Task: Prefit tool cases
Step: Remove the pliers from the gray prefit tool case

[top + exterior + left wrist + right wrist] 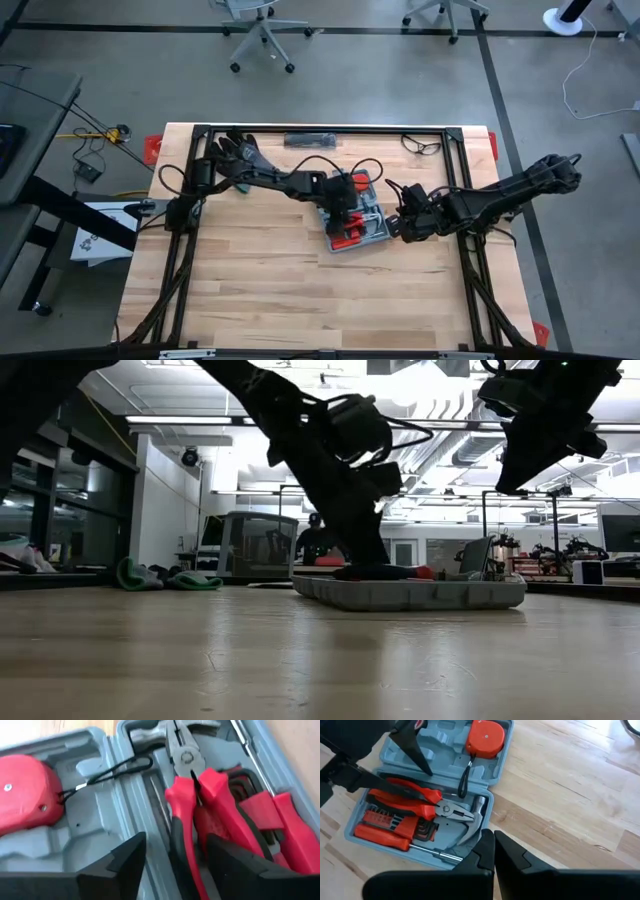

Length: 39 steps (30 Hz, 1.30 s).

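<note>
Left gripper point(348, 206) is hanging low over the open tool case point(357, 215), its two dark fingers point(117, 865) spread apart and holding nothing, straddling the handles of the red-handled pliers point(192, 800) lying in a recess. Right gripper point(403, 226) is waiting just beside the case's right edge, above the bare wood, with its fingers pressed together and empty.

Around the case, the wooden table point(280, 290) is carrying little else: a dark flat object point(309, 139) is lying along the far edge, and a pair of glasses point(421, 146) is sitting near the far right corner. Rolling chairs point(262, 30) are standing on the grey floor beyond. From table height, the left arm's bulk is blocking most of the case's contents, and a person point(313, 540) is showing far back in the room.

The case is lying flat and fully open near the table's middle, slightly right of centre, turned at an angle. It is blue-grey plastic with rounded corners and moulded recesses. One half is holding a red tape measure point(485, 739) with a black wrist loop; the other half is holding the pliers, a hammer head point(474, 820), a red-handled screwdriver point(390, 837) and a red bit holder point(379, 818).
</note>
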Available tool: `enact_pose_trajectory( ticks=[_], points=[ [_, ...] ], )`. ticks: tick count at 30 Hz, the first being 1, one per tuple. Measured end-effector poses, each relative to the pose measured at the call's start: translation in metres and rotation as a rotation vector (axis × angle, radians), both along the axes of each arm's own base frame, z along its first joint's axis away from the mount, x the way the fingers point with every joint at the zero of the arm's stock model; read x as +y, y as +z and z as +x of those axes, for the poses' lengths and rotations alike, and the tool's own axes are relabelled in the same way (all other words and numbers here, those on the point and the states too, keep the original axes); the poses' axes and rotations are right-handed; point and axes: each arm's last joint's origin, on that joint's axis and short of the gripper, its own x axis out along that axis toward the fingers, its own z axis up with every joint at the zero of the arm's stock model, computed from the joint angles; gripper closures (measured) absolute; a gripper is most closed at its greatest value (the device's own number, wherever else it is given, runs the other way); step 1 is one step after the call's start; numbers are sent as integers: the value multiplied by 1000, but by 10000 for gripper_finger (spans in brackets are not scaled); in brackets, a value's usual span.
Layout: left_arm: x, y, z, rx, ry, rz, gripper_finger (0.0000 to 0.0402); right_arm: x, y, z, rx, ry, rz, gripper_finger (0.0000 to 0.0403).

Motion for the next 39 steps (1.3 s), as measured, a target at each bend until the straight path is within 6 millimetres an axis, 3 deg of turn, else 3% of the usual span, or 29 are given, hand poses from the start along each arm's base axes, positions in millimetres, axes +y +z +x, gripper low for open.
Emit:
enact_pose_trajectory(
  ticks=[6,13,20,28,32,39],
  points=[
    [-6,-15,5,12,-16,-1,228,0,0,0,2,0,-1,403],
    [-13,-17,4,34,-26,-24,365,0,0,0,4,0,-1,403],
    [-14,-14,2,46,46,-152,369,0,0,-1,15,0,-5,403],
    [-9,16,0,-47,69,-284,369,-1,-1,-2,21,-1,-10,403],
    [-2,40,-3,-116,30,-362,369,-1,-1,-2,22,-2,-12,403],
    [8,61,-11,-141,-54,-526,369,-1,0,-2,21,-4,-22,403]
  ],
)
